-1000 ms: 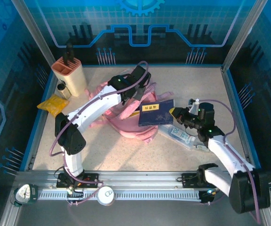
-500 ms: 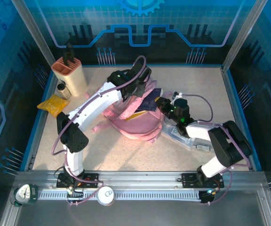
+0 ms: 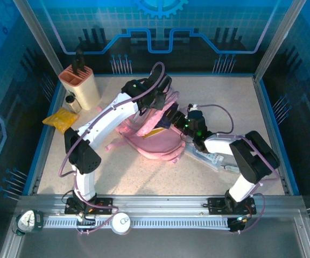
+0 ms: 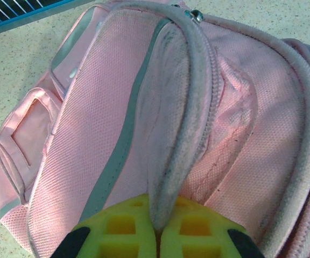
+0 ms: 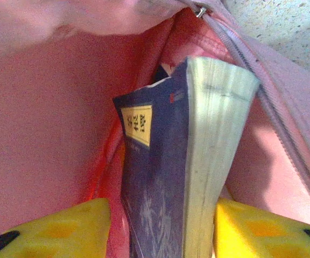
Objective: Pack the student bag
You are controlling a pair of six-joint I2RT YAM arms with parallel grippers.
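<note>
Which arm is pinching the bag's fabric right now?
The left gripper: its jaws are shut on a zip-edged flap of the student bag. The right gripper instead straddles the dark blue book inside the bag, jaws apart.

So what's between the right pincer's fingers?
A thick dark blue book, in the mouth of the student bag; the right wrist view shows the right pincer open around it.

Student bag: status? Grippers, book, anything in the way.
Left gripper shut on student bag rim, holding mouth open. Right gripper open astride blue book, book partly inside. Zip edge close against book's corner.
</note>
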